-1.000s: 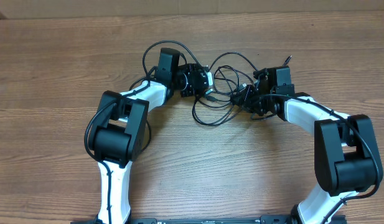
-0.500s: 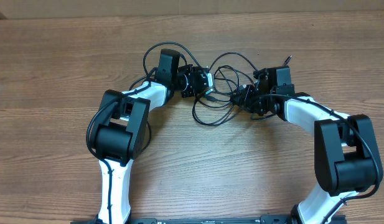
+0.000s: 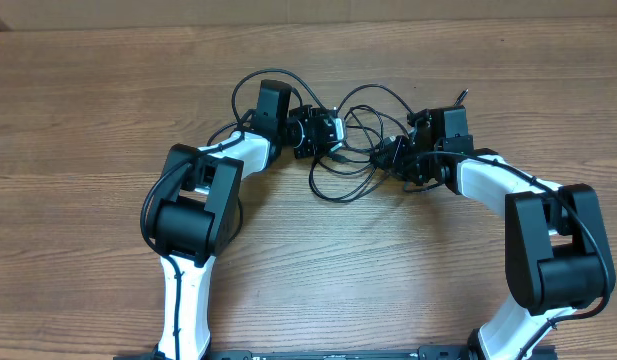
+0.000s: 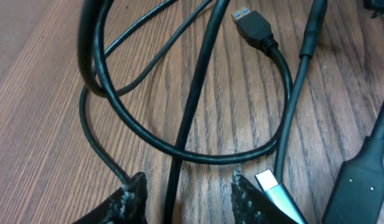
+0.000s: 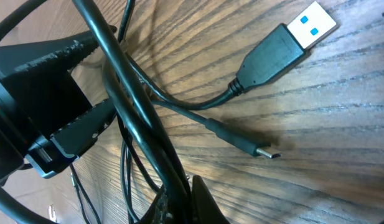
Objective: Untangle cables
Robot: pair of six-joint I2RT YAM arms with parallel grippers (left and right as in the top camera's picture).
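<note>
One worktop | cables tangled mid-worktop between both hands | right hand clenched on cables | left hand released, straddling one of them | step: getting second grip | next: close left, pull apart slowly, watch plug snagging

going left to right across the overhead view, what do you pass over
left arm → left gripper → cables → right gripper → right arm
</note>
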